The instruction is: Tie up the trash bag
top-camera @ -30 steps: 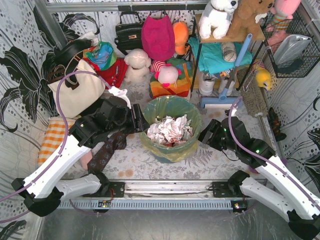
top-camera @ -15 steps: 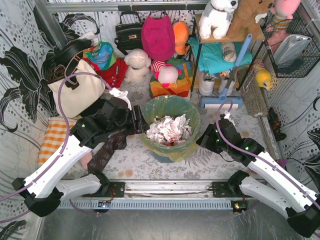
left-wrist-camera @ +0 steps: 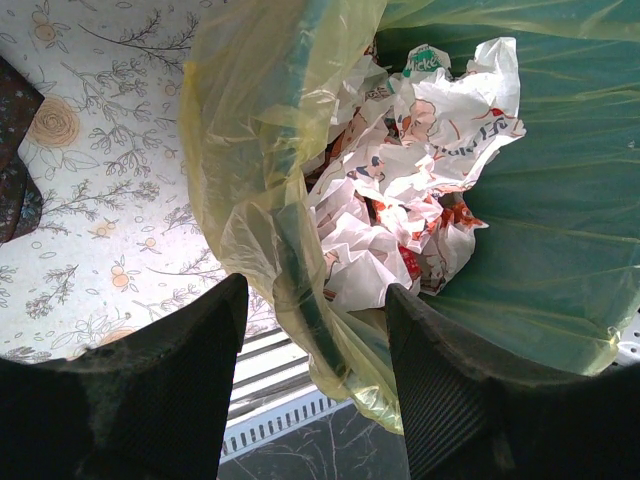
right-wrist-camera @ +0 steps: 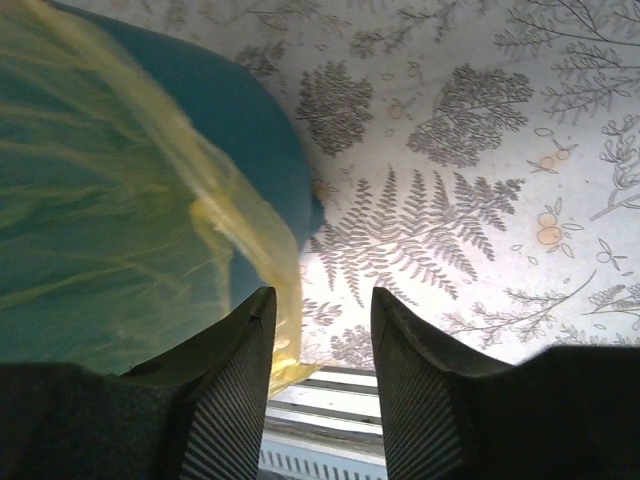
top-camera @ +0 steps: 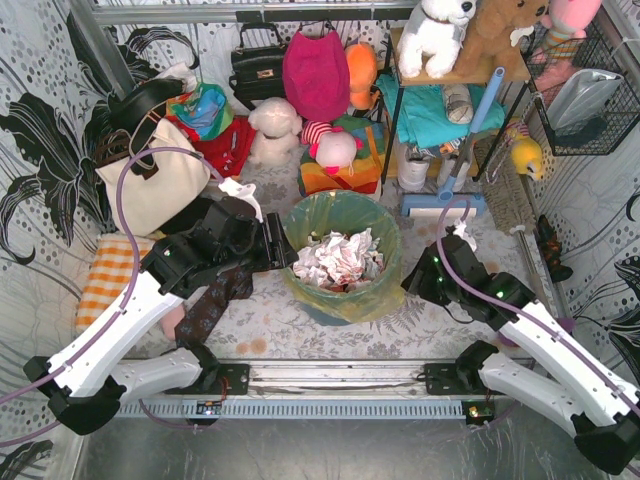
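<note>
- Worktop with a leaf print carries a round teal bin between the two arms.
- Trash bag, thin and yellow-green, lines that bin, its mouth folded out over the rim and not tied.
- Crumpled paper lies heaped inside the bag, unmoved since a second ago.
- Left pincer stays spread, its fingers straddling the bag's left rim without pinching it.
- Right pincer has shifted low beside the bin's right wall. Its fingers are nearer together than before but still parted, with the bag's hanging edge against one of them.
</note>
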`<control>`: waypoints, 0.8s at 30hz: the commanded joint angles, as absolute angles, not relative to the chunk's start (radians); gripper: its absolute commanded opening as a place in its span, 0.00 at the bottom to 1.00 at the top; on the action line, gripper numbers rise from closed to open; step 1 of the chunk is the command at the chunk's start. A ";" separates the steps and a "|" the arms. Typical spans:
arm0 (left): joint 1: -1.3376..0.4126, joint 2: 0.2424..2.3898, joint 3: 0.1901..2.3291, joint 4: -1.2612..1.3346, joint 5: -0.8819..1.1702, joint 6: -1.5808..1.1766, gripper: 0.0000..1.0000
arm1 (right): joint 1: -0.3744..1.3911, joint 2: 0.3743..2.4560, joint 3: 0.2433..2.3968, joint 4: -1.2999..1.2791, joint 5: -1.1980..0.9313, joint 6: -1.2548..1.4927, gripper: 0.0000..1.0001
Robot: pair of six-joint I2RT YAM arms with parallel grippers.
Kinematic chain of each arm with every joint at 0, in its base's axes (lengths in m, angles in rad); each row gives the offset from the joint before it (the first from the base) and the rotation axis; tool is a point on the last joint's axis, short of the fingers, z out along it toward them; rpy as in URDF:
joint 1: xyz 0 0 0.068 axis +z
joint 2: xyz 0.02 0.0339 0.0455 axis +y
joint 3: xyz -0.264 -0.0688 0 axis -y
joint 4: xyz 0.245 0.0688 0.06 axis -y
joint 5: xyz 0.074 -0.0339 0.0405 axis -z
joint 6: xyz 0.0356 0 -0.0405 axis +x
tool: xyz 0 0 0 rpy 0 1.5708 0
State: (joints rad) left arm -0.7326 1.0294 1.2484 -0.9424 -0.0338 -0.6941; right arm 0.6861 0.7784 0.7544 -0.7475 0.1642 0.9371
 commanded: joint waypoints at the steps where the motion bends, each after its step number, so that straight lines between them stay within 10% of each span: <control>1: -0.736 1.019 1.243 -0.926 -0.037 -0.690 0.65 | 0.692 0.742 0.808 -0.747 0.110 0.929 0.45; 16: -0.736 1.016 1.241 -0.924 -0.037 -0.700 0.65 | 0.692 0.737 0.619 -0.538 -0.089 1.076 0.50; 24: -0.736 1.010 1.241 -0.925 -0.054 -0.701 0.65 | 0.692 0.670 0.646 -0.574 -0.062 1.091 0.05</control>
State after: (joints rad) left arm -0.7326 1.0279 1.2442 -0.9424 -0.0341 -0.6987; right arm 0.6865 0.7055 0.5983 -0.5709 -0.0750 1.0794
